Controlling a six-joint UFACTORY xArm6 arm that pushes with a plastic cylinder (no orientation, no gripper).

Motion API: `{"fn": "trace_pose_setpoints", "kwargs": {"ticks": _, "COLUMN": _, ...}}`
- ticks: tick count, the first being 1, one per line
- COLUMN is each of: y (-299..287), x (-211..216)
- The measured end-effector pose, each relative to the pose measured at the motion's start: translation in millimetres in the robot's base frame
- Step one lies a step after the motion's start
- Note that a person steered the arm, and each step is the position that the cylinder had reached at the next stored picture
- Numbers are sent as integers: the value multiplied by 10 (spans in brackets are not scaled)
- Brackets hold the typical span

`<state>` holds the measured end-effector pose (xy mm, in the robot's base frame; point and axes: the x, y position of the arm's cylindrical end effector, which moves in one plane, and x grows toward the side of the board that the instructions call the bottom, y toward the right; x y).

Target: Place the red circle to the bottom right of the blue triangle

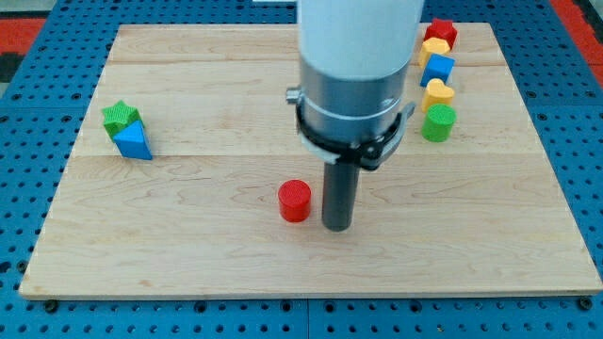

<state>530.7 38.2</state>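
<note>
The red circle (pixel 294 201) is a short red cylinder below the middle of the wooden board (pixel 188 245). The blue triangle (pixel 133 141) lies at the view's left, touching a green star block (pixel 120 116) above it. My tip (pixel 337 226) is on the board just right of the red circle, with a small gap between them. The arm's white and grey body rises above the rod and hides part of the board's upper middle.
A column of blocks stands at the view's upper right: a red block (pixel 440 33), a yellow block (pixel 433 49), a blue cube (pixel 438 69), a yellow heart (pixel 438 92) and a green cylinder (pixel 438 122). A blue pegboard surrounds the board.
</note>
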Motion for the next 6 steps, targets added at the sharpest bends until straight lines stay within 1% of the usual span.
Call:
{"fn": "trace_pose_setpoints", "kwargs": {"ticks": 1, "y": -841, "x": -299}}
{"fn": "trace_pose_setpoints", "kwargs": {"ticks": 2, "y": -902, "x": -161}}
{"fn": "trace_pose_setpoints", "kwargs": {"ticks": 3, "y": -1172, "x": -101}}
{"fn": "trace_pose_setpoints", "kwargs": {"ticks": 4, "y": -1733, "x": -675}}
{"fn": "trace_pose_setpoints", "kwargs": {"ticks": 5, "y": -1411, "x": -448}}
{"fn": "trace_pose_setpoints", "kwargs": {"ticks": 6, "y": -1627, "x": 43}}
